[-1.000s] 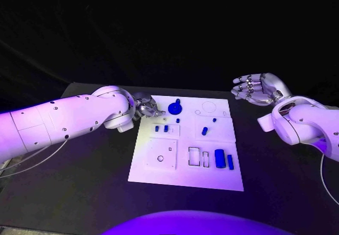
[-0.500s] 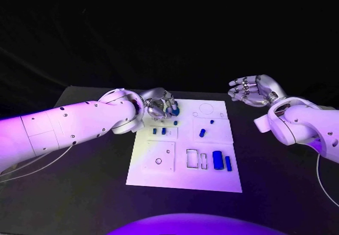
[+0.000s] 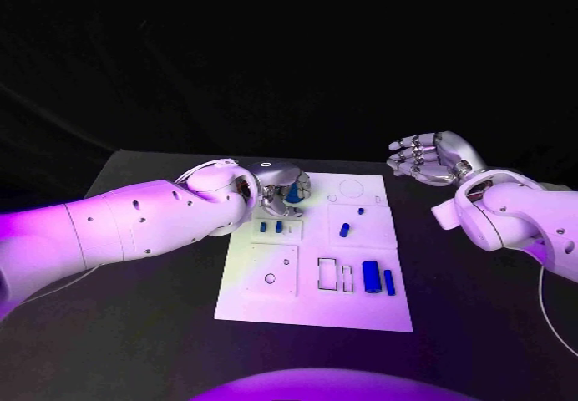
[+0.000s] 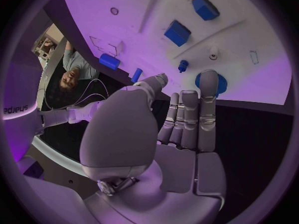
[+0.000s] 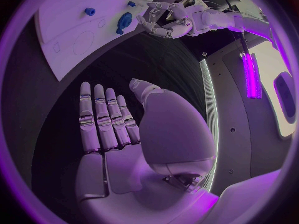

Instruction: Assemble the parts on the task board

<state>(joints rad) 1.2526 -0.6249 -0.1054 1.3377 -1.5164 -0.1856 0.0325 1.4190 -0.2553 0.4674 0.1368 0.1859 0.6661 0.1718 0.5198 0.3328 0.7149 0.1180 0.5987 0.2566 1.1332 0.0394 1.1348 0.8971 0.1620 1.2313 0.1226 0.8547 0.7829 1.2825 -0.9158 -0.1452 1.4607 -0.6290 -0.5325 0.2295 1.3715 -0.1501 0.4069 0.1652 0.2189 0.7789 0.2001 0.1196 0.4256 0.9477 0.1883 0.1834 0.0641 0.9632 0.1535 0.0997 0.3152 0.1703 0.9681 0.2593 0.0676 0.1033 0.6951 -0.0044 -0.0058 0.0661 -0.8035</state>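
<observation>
The white task board [image 3: 316, 294] lies in the middle of the black table. A round blue part [image 3: 293, 195] sits near its far left corner. My left hand [image 3: 282, 184] is over that part, fingers stretched out straight, and one fingertip [image 4: 209, 79] covers the round blue part [image 4: 219, 86]; whether it touches I cannot tell. It holds nothing. Two small blue parts [image 3: 271, 225] stand in an oblong panel, and a blue peg [image 3: 345, 230] lies mid-board. My right hand [image 3: 433, 157] hovers off the board's far right corner, fingers apart and empty, as my right hand [image 5: 109, 122] also shows.
Two long blue parts [image 3: 377, 277] stand at the board's near right beside two rectangular outlines [image 3: 330, 273]. A tiny blue part [image 3: 360, 210] lies near a ring outline [image 3: 351, 187]. Black table [image 3: 133, 326] surrounds the board on all sides.
My left hand has swung from the board's left edge in over the round blue part, with its fingers straightening. The right hand has stayed almost still.
</observation>
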